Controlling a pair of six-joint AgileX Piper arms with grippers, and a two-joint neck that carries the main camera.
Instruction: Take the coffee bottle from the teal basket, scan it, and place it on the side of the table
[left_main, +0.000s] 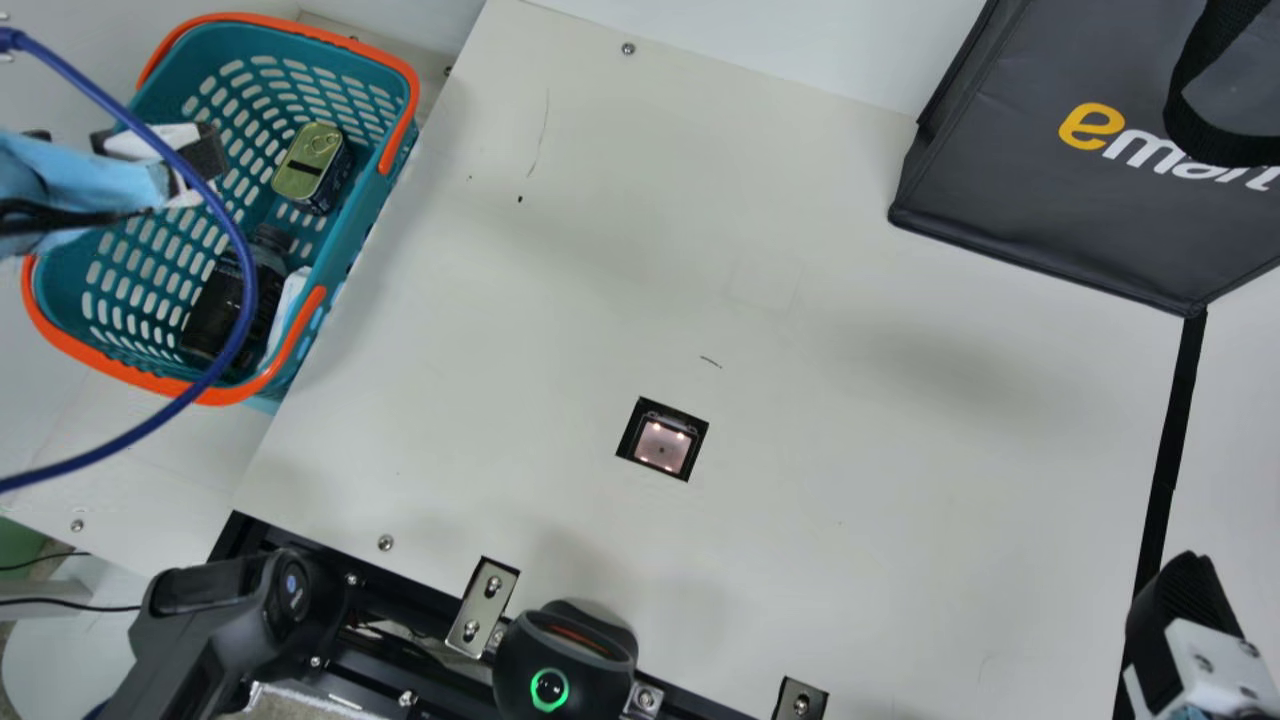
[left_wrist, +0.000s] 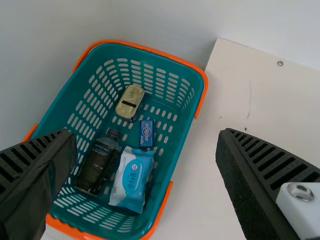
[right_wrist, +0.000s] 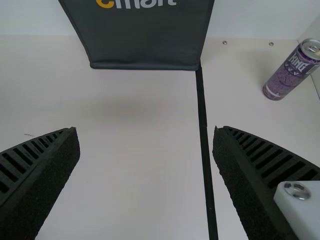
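Inside the teal basket (left_wrist: 177, 150), the coffee bottle (left_wrist: 97, 165) is lying; left gripper (left_main: 203, 168) and right gripper (left_main: 1182, 598) are both hovering, jaws spread.

On the dark grey fabric bag (left_main: 1010, 220), "emart" reads in large lowercase letters, the "e" yellow and the rest white; the main view shows the black strap (left_main: 1195, 125) partly across them. The small blue rectangular box (left_wrist: 146, 133) bears "eclipse" in white. Print on the light-blue and white soft pack (left_wrist: 134, 182) and white capitals on the purple cylindrical metal can (right_wrist: 290, 75) are not surely legible.
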